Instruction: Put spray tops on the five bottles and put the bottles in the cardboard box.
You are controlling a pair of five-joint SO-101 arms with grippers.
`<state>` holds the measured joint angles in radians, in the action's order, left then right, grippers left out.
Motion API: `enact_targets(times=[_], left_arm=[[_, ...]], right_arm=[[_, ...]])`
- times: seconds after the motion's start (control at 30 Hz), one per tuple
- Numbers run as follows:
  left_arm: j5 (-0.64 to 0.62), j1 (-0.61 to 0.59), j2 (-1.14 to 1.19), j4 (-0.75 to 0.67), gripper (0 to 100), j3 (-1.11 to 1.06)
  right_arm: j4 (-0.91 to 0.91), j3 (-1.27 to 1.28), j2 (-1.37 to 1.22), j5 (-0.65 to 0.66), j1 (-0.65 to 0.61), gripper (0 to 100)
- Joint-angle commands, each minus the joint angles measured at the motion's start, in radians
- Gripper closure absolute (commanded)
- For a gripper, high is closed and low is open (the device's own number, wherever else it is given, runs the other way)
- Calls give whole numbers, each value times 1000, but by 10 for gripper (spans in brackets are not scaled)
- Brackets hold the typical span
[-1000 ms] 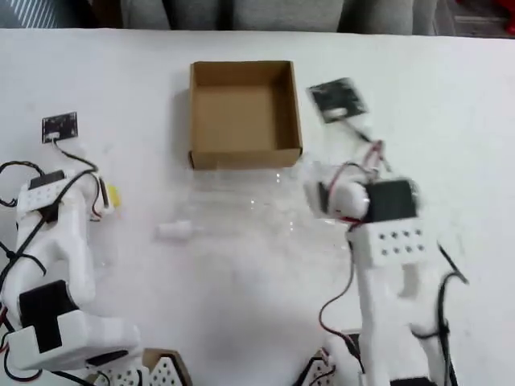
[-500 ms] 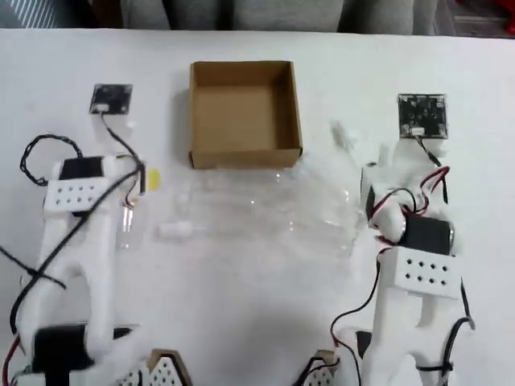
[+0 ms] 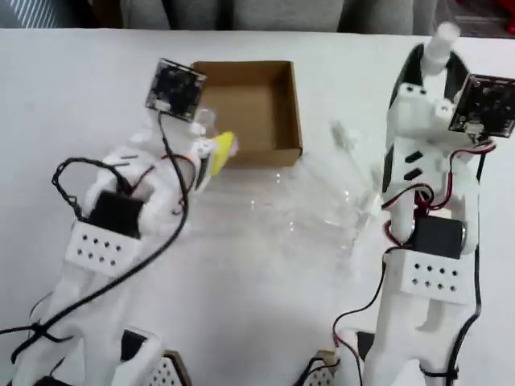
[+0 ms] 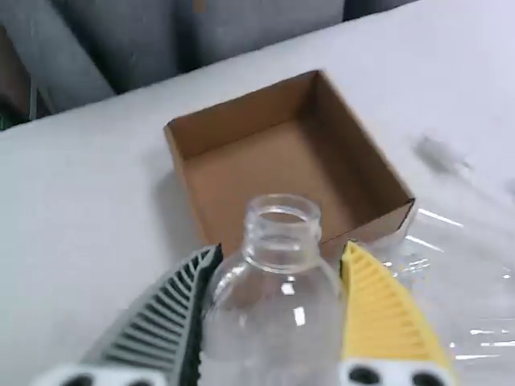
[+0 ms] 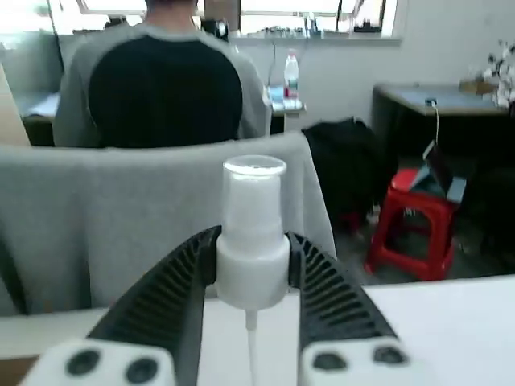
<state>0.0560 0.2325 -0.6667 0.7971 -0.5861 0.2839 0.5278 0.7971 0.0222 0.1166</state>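
Note:
My left gripper (image 4: 280,257) is shut on a clear open-necked bottle (image 4: 278,305), held upright between its grey and yellow fingers in front of the empty cardboard box (image 4: 265,161). In the high view that gripper (image 3: 211,146) is by the box's (image 3: 282,112) front left corner. My right gripper (image 5: 253,241) is shut on a white spray top (image 5: 253,221) with a clear cap and holds it upright, tube hanging down. The high view shows that gripper (image 3: 438,55) raised at the far right with the spray top (image 3: 442,36). More clear bottles (image 3: 322,205) lie in front of the box.
Another small spray top (image 3: 341,133) lies right of the box. Cables hang from both arms. Grey chair backs (image 5: 161,209) stand past the table's far edge. Bare white table (image 3: 257,305) stretches between the two arm bases.
The left arm has swung from the left edge toward the box, now carrying a bottle. The right arm has lifted up and back with a spray top.

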Motion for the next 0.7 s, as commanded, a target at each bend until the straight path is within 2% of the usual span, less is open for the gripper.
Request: enact_targets(times=[0.0,0.2,0.3,0.4,0.53,0.67], left_arm=[[3,81,-71,-129,977,-64],[2,117,-251,-439,976,-388],[2,119,-357,-545,976,-519],[2,119,-452,-569,976,-603],[2,119,-575,-572,977,-680],[2,119,-700,-569,977,-763]], right_arm=[[-27,-124,88,-11,-61,983],[42,-135,271,-11,-237,983],[88,-135,294,-11,-352,983],[96,-138,297,-23,-449,984],[90,-146,291,-104,-553,984],[90,-146,243,-110,-642,984]])
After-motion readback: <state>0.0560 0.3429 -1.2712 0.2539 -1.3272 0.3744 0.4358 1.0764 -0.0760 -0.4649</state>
